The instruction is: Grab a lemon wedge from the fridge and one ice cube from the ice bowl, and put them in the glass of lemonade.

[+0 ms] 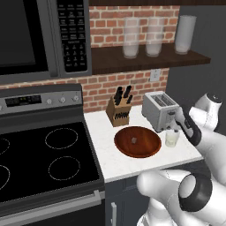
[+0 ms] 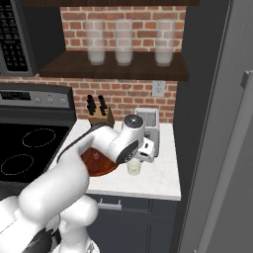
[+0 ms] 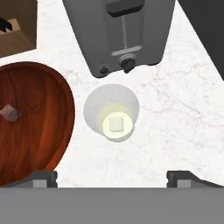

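Note:
The glass of lemonade stands on the white counter in front of the toaster, with a pale square cube floating in the liquid. My gripper hangs straight above it, open, fingertips wide apart and nothing between them. Left of the glass sits the ice bowl, which holds one ice cube. In the left base view the glass is right of the ice bowl. The fridge rises at the right, door shut. The lemon wedge is out of view.
A silver toaster stands just behind the glass, and a knife block behind the bowl. Frosted jars line the shelf above. The stove lies to the left. The counter edge runs close in front of the glass.

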You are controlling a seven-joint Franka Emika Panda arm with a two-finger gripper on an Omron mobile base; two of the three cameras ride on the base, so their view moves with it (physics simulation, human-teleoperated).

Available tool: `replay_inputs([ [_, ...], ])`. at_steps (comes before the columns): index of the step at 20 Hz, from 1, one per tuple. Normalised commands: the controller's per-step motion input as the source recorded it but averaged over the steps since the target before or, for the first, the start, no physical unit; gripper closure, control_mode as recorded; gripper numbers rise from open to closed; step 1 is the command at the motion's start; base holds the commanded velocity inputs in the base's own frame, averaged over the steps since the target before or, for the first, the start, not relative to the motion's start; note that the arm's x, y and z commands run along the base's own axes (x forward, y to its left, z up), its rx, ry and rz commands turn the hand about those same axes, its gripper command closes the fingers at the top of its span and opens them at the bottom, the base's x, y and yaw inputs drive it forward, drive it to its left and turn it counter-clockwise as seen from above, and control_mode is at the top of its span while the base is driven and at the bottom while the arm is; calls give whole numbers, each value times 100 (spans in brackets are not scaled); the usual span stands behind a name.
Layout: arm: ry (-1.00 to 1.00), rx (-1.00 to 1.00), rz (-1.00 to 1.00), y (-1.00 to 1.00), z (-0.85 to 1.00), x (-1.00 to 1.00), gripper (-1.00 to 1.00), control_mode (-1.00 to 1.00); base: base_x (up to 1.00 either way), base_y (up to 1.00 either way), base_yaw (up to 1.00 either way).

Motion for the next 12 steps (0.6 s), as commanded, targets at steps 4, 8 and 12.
replay_inputs([
  [4, 1, 1, 0, 4, 61, -42, -100, -100, 0, 0, 0],
  [8, 13, -1, 0, 55, 98, -15, -100, -100, 0, 0, 0],
  [12, 8, -7, 0, 97, 86, -34, -100, -100, 0, 0, 0],
])
